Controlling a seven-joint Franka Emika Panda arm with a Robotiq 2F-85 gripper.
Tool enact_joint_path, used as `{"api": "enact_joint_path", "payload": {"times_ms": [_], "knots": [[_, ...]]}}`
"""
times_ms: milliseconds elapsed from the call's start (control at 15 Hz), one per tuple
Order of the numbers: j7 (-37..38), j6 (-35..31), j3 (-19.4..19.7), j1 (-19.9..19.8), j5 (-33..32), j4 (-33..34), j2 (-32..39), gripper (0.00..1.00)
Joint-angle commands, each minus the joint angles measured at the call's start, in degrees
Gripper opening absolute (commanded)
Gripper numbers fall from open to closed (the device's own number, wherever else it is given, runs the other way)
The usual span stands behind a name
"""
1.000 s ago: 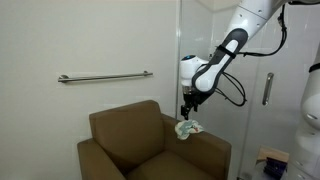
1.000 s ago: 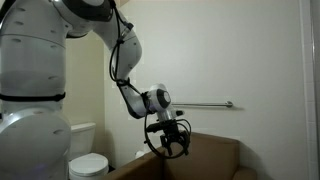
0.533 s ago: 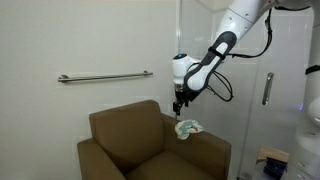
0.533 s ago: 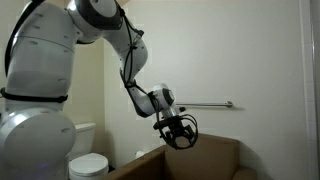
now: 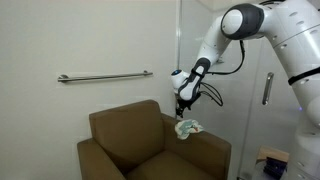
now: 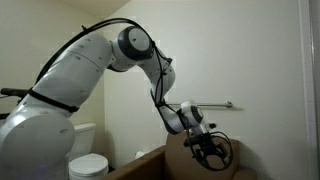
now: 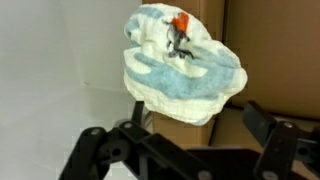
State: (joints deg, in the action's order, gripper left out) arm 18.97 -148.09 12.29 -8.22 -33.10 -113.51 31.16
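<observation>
Brown, smooth upholstery covers the boxy armchair (image 5: 128, 138), and on the top of one of its broad armrests lies a small crumpled cloth (image 5: 187, 128) – soft, bunched into a rounded heap. In the wrist view we see the cloth (image 7: 180, 65) as white with pale blue folds and a small red-orange patch near its top. The white arm (image 5: 207, 60) comes down from the upper corner in an exterior view, bends at a rounded elbow and turns its wrist downward, so that the dark gripper (image 5: 181, 110) hangs just above the cloth without touching it. Its jaws stand wide apart and hold nothing; in the wrist view the gripper (image 7: 172, 138) shows black, angular fingers (image 7: 92, 148) at either side of the cloth, clear of it. In an exterior view the gripper (image 6: 212, 152) hovers over the chair's edge, a cable forming an open ring around it. Behind the chair we see a slim metal grab bar (image 5: 105, 76) on the pale wall, and a white toilet (image 6: 86, 160) stands beside the robot's base.
</observation>
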Motion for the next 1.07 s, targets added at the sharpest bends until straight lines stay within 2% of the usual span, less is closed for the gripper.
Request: {"api": "enact_joint_path", "payload": {"times_ms": [0,133,400,533,800,1000], "knots": [[-3.21,-0.84,2.45,1.07,4.45,1.60,2.42,1.00],[-4.03,-1.45,2.60,-0.07,5.82,3.48,4.88,1.00],[-4.04,-1.45,2.29,0.25,6.07,3.99,5.07,1.00],[-4.36,-0.57,2.76,1.04,6.76,6.31,6.63,1.00],[-10.91,1.17,-1.07,-2.20,14.44,16.37,15.10,1.00],[-14.50,4.81,-2.17,-3.58,19.63,25.72,23.36,1.00]]}}
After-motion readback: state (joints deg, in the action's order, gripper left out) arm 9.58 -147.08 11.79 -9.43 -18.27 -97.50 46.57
